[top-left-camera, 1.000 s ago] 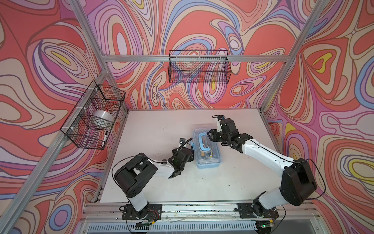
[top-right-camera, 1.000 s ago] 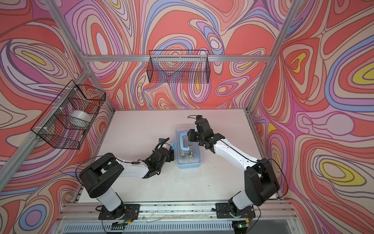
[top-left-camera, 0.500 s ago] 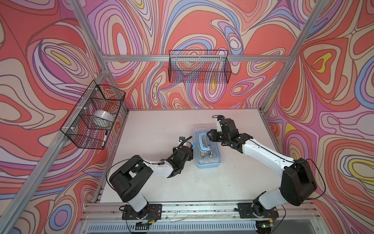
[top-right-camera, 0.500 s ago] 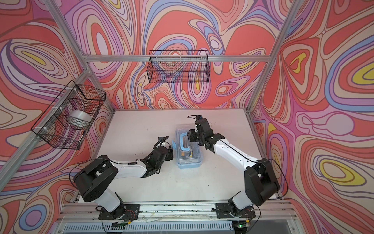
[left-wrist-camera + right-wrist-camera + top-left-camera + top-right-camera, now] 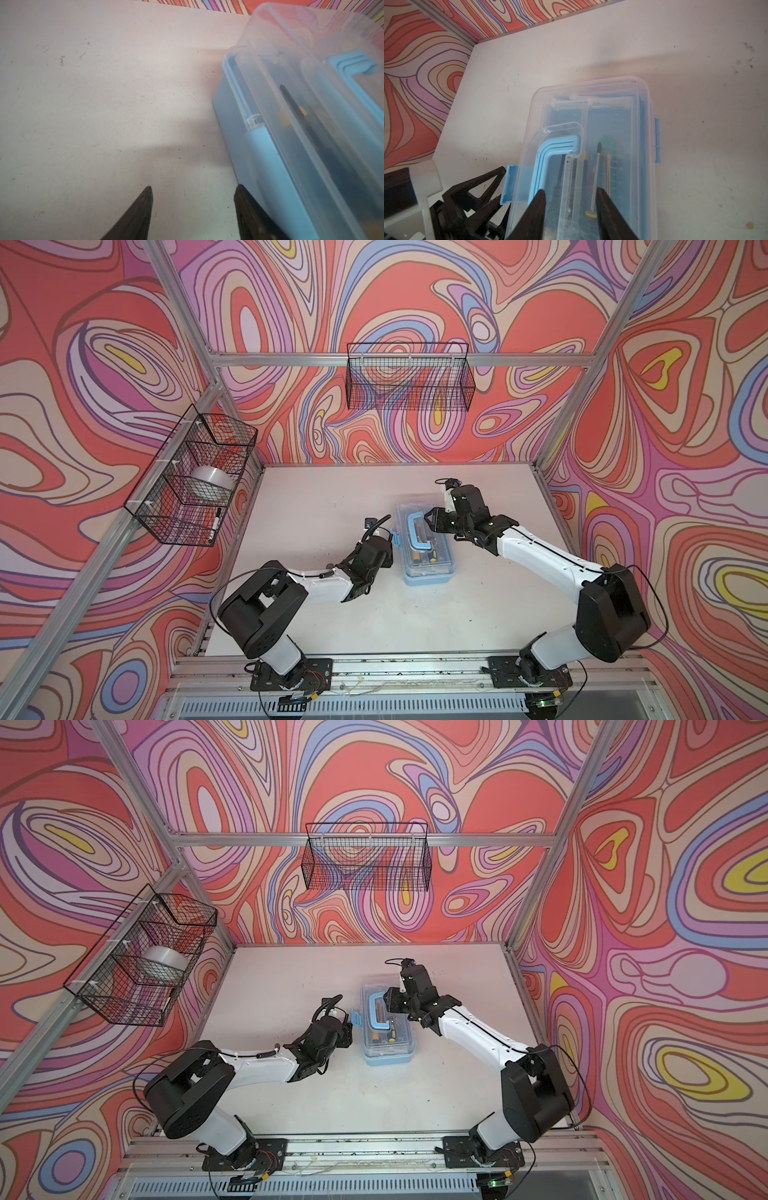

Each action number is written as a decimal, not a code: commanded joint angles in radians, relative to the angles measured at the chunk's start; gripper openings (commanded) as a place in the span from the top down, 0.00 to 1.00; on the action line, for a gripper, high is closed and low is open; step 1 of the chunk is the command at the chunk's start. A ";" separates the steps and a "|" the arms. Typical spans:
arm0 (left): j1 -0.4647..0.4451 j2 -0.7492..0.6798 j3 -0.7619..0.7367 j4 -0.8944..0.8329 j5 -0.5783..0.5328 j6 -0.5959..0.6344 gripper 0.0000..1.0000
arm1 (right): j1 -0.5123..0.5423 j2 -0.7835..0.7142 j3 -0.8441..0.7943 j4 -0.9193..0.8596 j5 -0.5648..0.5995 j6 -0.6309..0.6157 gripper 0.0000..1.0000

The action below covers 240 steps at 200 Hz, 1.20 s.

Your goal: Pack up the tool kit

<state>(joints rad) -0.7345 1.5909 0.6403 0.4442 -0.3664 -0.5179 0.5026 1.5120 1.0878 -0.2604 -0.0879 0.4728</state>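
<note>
The tool kit is a light-blue box with its clear lid down, lying mid-table. A blue handle lies flat on the lid, and screwdrivers show through it. The blue latch sticks out from the box's left side. My left gripper is low beside that side, open, with only bare table between its fingers; one finger lies along the box wall. My right gripper hangs over the lid by the handle, jaws apart and holding nothing.
A black wire basket on the left wall holds a white bowl and a marker. Another wire basket hangs on the back wall. The white table is walled on three sides.
The left gripper's jaws have narrowed and the left arm has risen a little beside the box. The right arm and the box have not moved.
</note>
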 commanded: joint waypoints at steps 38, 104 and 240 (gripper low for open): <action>0.065 -0.035 -0.028 0.049 0.133 -0.093 0.38 | -0.006 -0.005 -0.025 0.015 -0.003 -0.002 0.58; 0.092 -0.034 -0.033 0.128 0.252 -0.110 0.40 | -0.006 0.002 -0.026 0.016 0.000 -0.007 0.58; 0.097 -0.062 -0.005 0.123 0.329 -0.166 0.50 | -0.007 0.010 -0.035 0.020 -0.008 -0.004 0.59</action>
<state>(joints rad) -0.6460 1.5356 0.6193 0.5358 -0.0689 -0.6495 0.5026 1.5124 1.0622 -0.2535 -0.0933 0.4725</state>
